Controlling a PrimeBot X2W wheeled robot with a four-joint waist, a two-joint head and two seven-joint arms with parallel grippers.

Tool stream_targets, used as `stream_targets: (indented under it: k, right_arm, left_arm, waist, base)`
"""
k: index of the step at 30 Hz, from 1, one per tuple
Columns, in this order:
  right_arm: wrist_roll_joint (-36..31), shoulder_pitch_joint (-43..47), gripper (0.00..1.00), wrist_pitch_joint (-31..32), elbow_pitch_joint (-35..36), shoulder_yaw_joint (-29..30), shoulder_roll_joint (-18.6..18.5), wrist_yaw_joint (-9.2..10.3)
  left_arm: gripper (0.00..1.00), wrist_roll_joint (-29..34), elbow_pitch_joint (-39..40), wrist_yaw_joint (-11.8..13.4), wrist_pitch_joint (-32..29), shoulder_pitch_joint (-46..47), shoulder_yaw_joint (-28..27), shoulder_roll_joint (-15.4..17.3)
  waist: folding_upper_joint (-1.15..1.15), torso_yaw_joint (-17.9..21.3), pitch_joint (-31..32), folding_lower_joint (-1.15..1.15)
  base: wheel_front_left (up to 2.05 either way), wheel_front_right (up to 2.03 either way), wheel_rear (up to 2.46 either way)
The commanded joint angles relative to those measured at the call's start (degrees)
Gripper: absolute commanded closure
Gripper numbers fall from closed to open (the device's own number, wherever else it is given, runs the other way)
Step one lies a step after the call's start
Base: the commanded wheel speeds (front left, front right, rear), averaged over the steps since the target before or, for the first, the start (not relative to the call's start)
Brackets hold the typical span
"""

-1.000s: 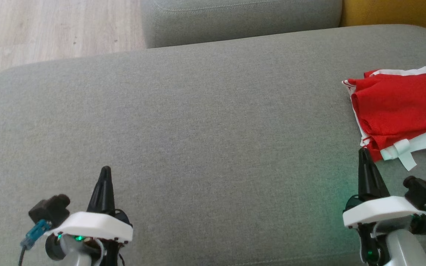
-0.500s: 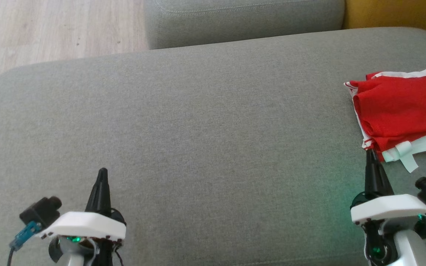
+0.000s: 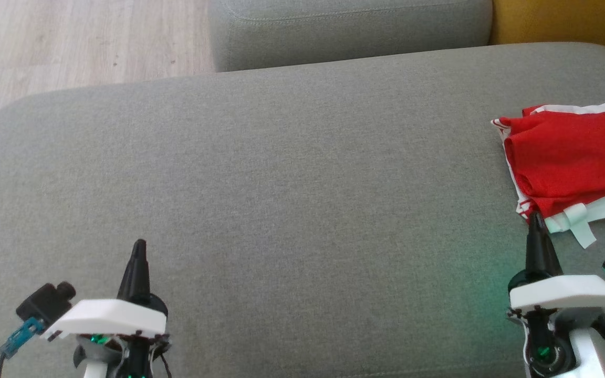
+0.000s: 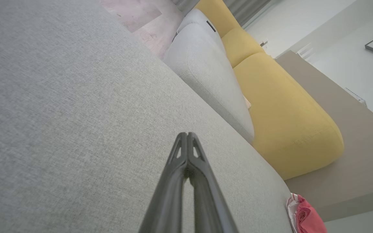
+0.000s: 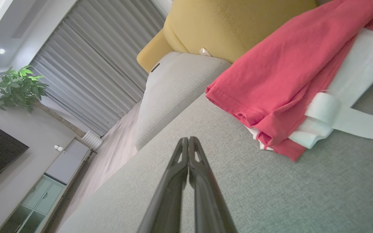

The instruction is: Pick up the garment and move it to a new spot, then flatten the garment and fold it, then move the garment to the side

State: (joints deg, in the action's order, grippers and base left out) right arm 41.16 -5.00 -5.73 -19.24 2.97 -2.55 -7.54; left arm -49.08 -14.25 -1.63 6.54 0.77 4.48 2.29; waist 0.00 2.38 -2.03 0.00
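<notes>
The garment point(image 3: 570, 157) is red with white trim and lies folded at the right end of the grey cushion point(image 3: 281, 184). In the right wrist view the garment point(image 5: 290, 74) fills the upper right, a white strip sticking out of its near edge. My right gripper point(image 3: 535, 219) is shut and empty, its tip just short of the garment's near left corner. Over the near left of the cushion my left gripper point(image 3: 139, 245) is also shut with nothing in it. The left wrist view has the garment point(image 4: 306, 216) far off at the lower right, beyond the shut left gripper point(image 4: 187, 134).
A second grey cushion point(image 3: 350, 26) stands behind the first, with a yellow seat point(image 3: 565, 21) at the back right. Wooden floor point(image 3: 71, 42) lies beyond the cushion's far left edge. In the right wrist view are curtains point(image 5: 96, 64) and a potted plant point(image 5: 18, 87).
The whole head picture has shifted down and right a little, so the camera moved. Both grippers have moved slightly apart, still shut.
</notes>
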Motion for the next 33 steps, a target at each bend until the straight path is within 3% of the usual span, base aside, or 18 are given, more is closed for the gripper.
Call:
stream_targets:
  k: [1, 33]
  right_arm:
    - [1.38, -1.86, 1.0, 0.41, 2.15, -0.12, -0.19, 0.02]
    - [25.62, -1.53, 1.0, 6.18, 3.65, 1.67, -0.26, 0.04]
  left_arm:
    - [1.0, -1.12, 1.72, -0.69, -0.39, 3.32, -1.58, 0.7]
    - [1.0, -21.91, 0.99, -3.22, -6.28, 4.31, -5.83, 0.91]
  waist:
    - [0.0, -0.03, 0.02, 0.0]
    - [0.0, -1.18, 0.92, 0.0]
  base:
    - [0.0, 0.0, 0.0]
    - [0.0, 0.0, 0.0]
